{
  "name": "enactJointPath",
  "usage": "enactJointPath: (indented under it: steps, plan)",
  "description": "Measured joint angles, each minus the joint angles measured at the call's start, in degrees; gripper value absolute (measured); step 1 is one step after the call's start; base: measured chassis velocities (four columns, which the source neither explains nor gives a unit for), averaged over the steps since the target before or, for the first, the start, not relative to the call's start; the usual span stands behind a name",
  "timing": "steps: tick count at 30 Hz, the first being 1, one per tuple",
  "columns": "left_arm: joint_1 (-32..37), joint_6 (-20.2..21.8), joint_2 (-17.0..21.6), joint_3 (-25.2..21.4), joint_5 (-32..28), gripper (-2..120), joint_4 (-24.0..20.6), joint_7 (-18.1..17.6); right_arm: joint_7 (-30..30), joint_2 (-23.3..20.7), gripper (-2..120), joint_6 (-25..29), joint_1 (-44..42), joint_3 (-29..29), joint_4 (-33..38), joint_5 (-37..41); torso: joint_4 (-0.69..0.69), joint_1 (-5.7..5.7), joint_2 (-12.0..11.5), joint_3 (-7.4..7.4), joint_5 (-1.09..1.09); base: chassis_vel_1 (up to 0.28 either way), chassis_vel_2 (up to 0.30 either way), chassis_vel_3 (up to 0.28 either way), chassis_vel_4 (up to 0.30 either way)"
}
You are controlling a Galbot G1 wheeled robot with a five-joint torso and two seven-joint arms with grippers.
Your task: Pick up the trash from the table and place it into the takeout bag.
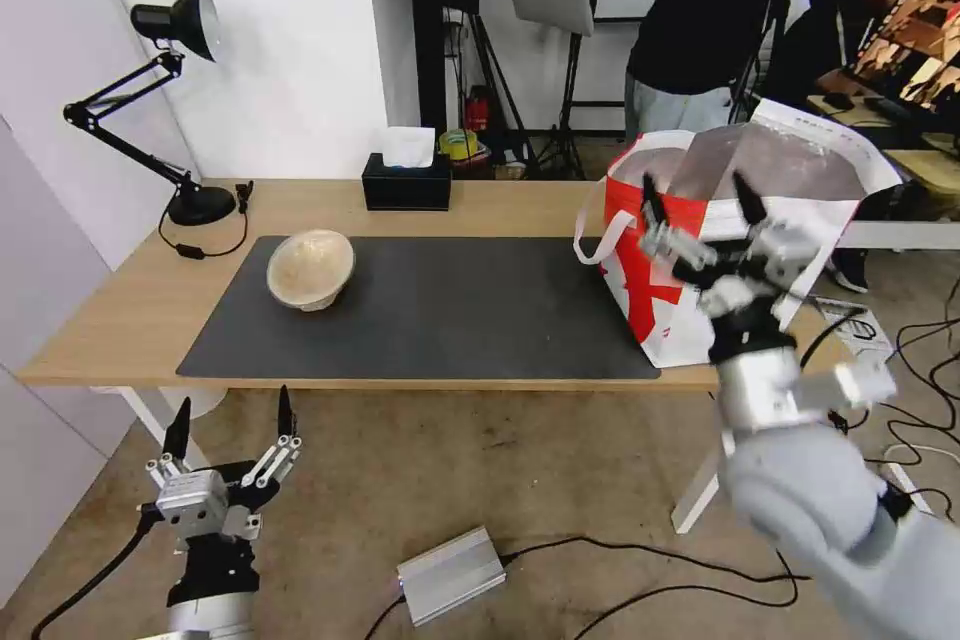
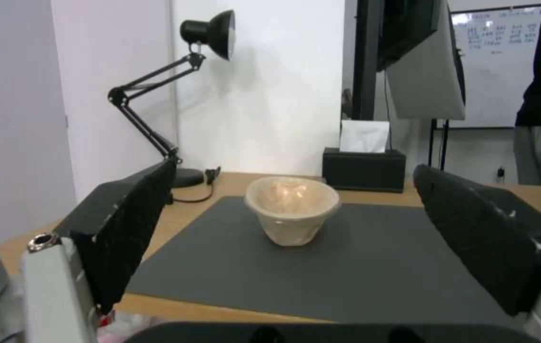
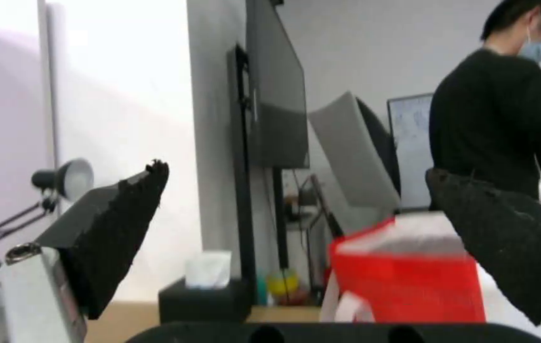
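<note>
Head view: the right gripper (image 1: 700,205) hangs with fingers apart, empty, in front of the takeout bag (image 1: 660,310) at the table's (image 1: 120,310) right end. The beige paper-pulp bowl (image 1: 311,268) sits near the mat's (image 1: 450,310) far-left corner. The left gripper (image 1: 232,428), fingers spread, waits below the front edge.

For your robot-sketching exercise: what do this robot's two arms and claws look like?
Both arms are silver-grey metal. The right claw and left claw each have two pointed black fingers on silver linkages above a blocky metal wrist. A black cable trails from the left wrist; the right forearm is a smooth rounded grey shell.
</note>
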Motion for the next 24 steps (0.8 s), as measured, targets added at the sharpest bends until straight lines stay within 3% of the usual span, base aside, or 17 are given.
enactJointPath:
  steps: [10,24]
  plan:
    - [0.36,-0.21,-0.01,-0.23,0.14,100,-0.67,-0.05,-0.01,2.74,100,3.49,-11.72,2.16,2.42,-7.21,0.0,0.0,-0.01,0.0,0.0,0.0,0.0,0.0,0.0]
    - [0.08,-0.26,-0.01,-0.16,-0.03,100,-0.76,-0.15,2.11,2.86,100,1.28,-14.58,-2.05,2.38,-11.6,0.01,0.01,0.0,0.0,0.0,0.0,0.0,0.0,0.0]
